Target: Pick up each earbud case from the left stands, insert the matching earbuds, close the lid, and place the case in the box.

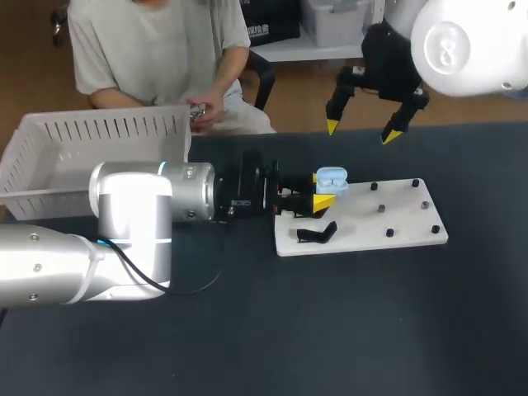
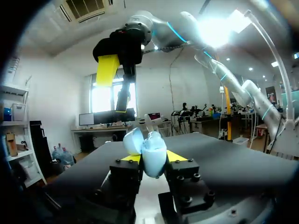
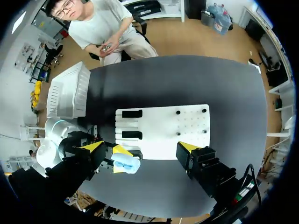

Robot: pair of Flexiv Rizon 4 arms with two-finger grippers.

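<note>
Pale blue earbud case (image 1: 332, 178) sits clamped between the yellow tips of my left gripper (image 1: 321, 190), lid open, over the left end of the white board (image 1: 396, 221). My right gripper (image 1: 361, 130) hangs spread wide above the table's far edge. Well to the left stands the slatted box (image 1: 49, 165).

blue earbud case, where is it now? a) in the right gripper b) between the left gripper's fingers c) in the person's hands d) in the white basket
b, the left wrist view shows the blue earbud case squeezed between both fingers of the left gripper.
</note>
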